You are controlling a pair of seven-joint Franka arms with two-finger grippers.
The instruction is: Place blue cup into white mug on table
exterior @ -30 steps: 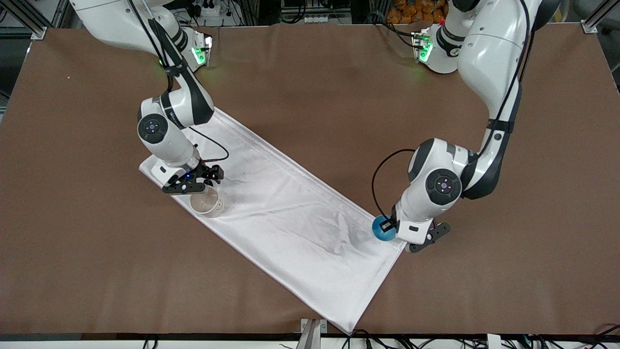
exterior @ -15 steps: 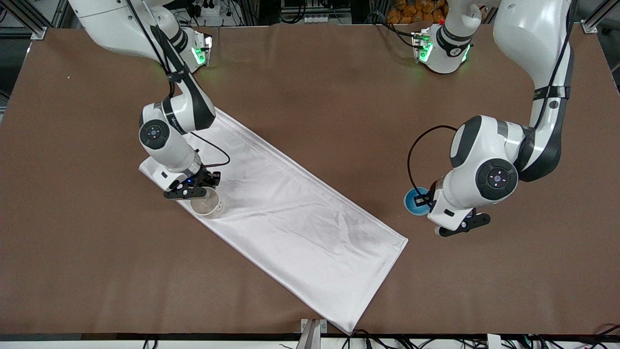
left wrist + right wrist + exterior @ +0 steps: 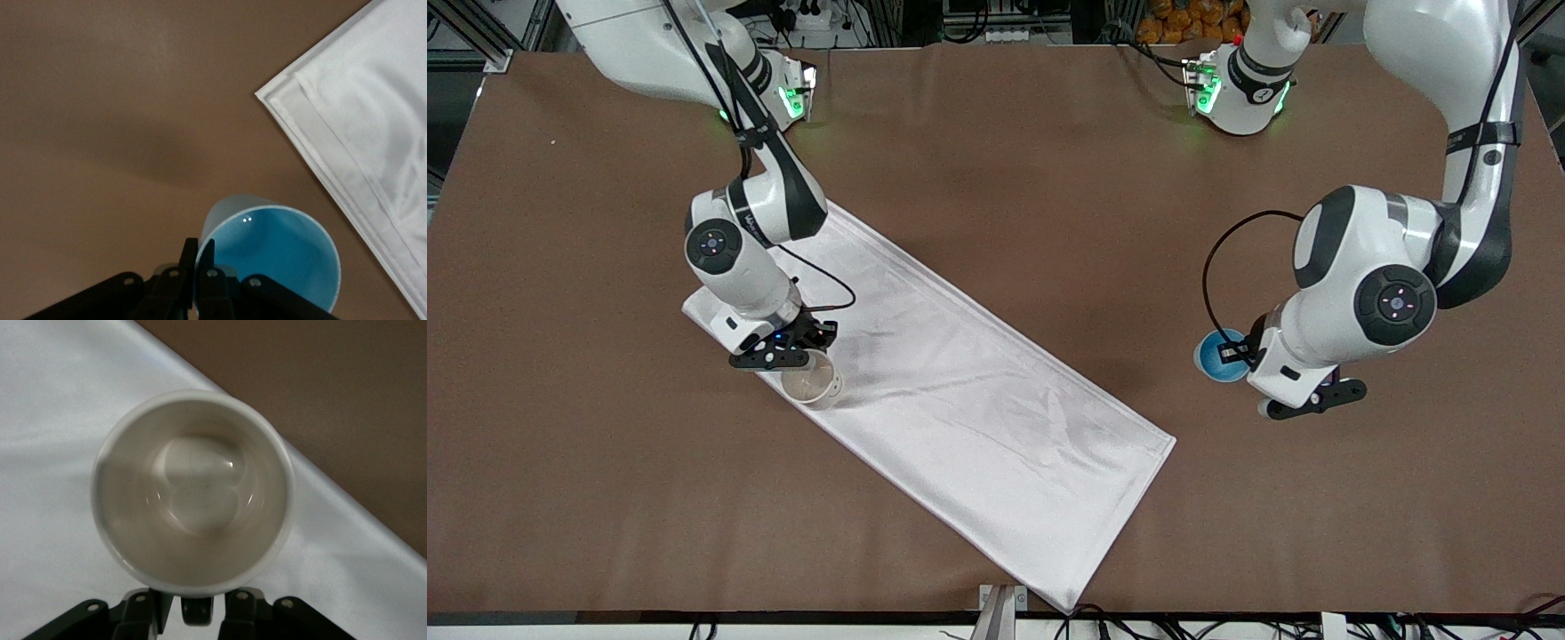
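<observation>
The left gripper (image 3: 1240, 354) hangs above bare brown matte table (image 3: 996, 142) toward the left arm's end, its two fingers pinched shut on the rim of the small bright-blue handleless cup (image 3: 1220, 356), one finger inside the wall and one outside, as the left wrist view shows (image 3: 267, 257). Well apart from it, the right gripper (image 3: 787, 351) sits low over the long white rectangular cloth (image 3: 978, 400), fingers closed in on the handle side of the small off-white cylindrical mug (image 3: 811, 382), which stands upright on the cloth with its cream interior empty (image 3: 193, 493). The thin rim pinch looks the weak point: the cup could swing or slip during the long carry to the mug, and since it is only slightly narrower than the mug, a tilted or off-centre descent could catch the lip and tip the mug on the soft cloth. The mug's dark handle is largely hidden by the right gripper, so whether the fingers truly clamp it is hard to confirm. The left wrist view cuts off the cup's base, and from the front the left arm covers part of the cup.
</observation>
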